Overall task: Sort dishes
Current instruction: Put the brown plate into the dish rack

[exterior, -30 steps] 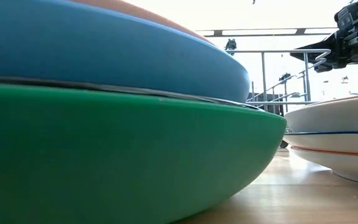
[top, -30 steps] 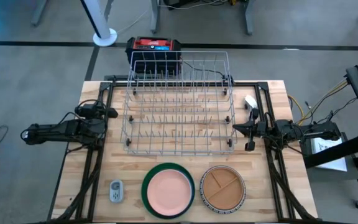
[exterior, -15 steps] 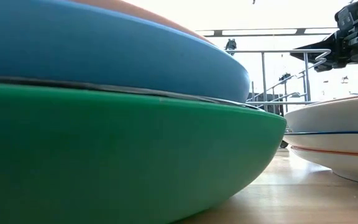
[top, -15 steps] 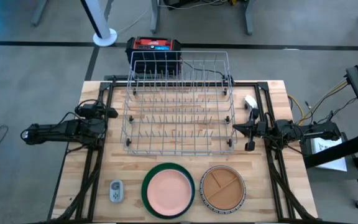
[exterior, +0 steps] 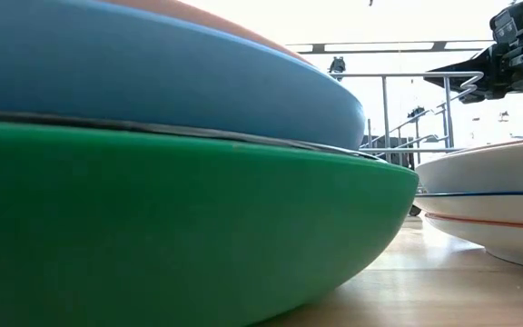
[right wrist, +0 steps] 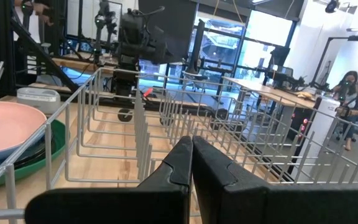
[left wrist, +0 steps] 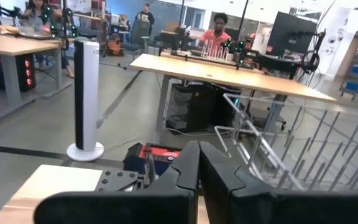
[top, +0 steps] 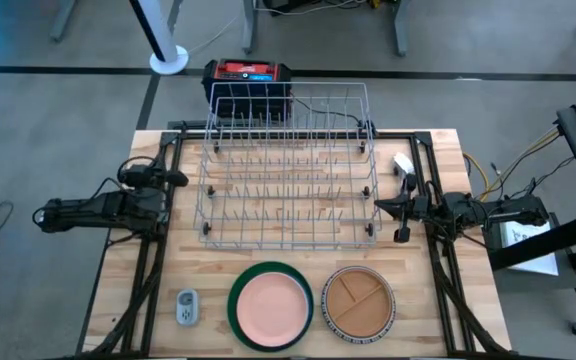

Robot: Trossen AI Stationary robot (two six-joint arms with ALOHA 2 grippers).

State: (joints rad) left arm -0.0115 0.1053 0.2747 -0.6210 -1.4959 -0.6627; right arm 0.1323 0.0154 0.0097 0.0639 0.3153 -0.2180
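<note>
In the high view, a silver wire rack is sitting in the middle of the wooden table, and nothing is standing in its slots. Two stacks of dishes are lying below it, toward the bottom of the frame. Left of centre, a pink plate is resting on top of a large green plate; the low view is showing a blue dish sandwiched between them. Just right of that stack, a tan divided plate is sitting in a blue-white striped bowl, apart from the green plate. A small grey gadget is lying at the lower left, near the green plate.

The left gripper is hovering at the left side of the frame beside the rack, its fingers pressed together and holding nothing. The right gripper is waiting at the right side, near the rack's lower right corner, its fingers likewise together and empty. People are showing at desks in the room beyond the table.
</note>
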